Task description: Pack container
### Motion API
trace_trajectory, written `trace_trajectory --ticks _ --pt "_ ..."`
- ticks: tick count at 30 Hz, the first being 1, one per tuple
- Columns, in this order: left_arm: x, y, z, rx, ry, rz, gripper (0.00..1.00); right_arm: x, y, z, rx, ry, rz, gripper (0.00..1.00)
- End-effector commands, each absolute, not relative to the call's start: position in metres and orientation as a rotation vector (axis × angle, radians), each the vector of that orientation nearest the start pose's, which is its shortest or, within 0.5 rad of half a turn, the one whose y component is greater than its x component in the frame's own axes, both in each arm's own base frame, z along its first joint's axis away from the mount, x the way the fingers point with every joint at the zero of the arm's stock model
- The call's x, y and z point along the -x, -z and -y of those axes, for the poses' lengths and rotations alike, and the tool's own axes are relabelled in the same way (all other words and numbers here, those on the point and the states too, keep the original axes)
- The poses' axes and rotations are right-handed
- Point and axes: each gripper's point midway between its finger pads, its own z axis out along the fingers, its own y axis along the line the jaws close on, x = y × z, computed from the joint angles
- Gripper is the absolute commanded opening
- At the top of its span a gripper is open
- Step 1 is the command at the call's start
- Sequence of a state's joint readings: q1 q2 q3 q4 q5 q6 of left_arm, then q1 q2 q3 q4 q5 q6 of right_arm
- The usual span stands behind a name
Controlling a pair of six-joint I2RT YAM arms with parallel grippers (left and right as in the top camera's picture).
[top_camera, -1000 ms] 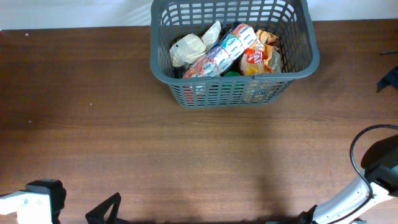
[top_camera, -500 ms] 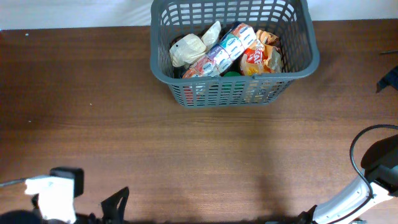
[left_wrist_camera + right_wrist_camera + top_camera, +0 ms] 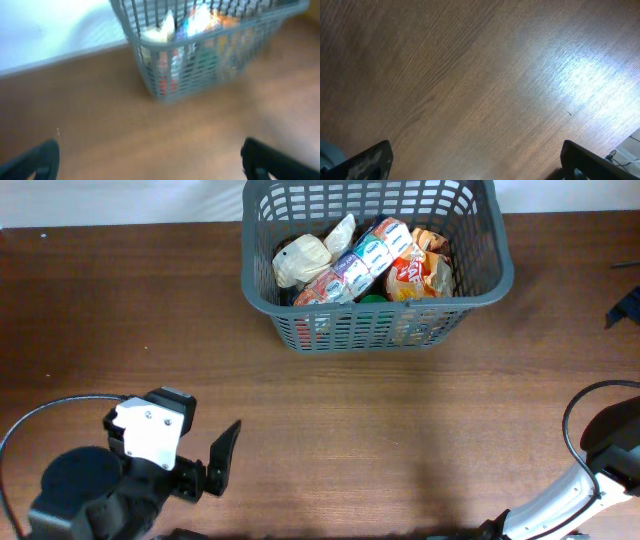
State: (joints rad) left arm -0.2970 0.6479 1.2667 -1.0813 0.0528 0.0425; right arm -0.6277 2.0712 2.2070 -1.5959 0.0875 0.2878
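Dark brown wood-grain table, matte, with a bright glare patch in the right wrist view. Standing directly on it: large dark grey slotted plastic basket, upright, near far edge.

A dark grey slotted lattice is being shown by the container. Inside the container, a cream bag, a white, red and blue pack, an orange-and-red packet and a green item are being displayed. Under the container, streaked brown wood grain is being shown by the table.
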Motion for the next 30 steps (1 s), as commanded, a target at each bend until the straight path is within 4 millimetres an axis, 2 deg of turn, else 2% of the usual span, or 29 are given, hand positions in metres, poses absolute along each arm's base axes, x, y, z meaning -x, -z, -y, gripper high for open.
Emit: trace_trajectory --ticks 1,14,26,30 --pt "-0.178 -0.349 0.064 -0.435 0.181 -1.897 0.99 -0.32 -0.194 0.252 -1.367 0.161 -2.72 0.99" --pt "-0.202 -0.28 0.029 -0.239 0.046 -1.751 0.99 -0.32 -0.194 0.252 -1.367 0.161 -2.72 0.99" --pt "-0.215 -0.285 0.023 -0.207 -0.012 -1.427 0.99 -0.32 -0.194 0.252 -1.367 0.161 -2.72 0.99" --pt "-0.215 -0.282 0.02 -0.196 -0.028 -1.391 0.99 -0.32 -0.194 0.252 -1.367 0.161 -2.72 0.99"
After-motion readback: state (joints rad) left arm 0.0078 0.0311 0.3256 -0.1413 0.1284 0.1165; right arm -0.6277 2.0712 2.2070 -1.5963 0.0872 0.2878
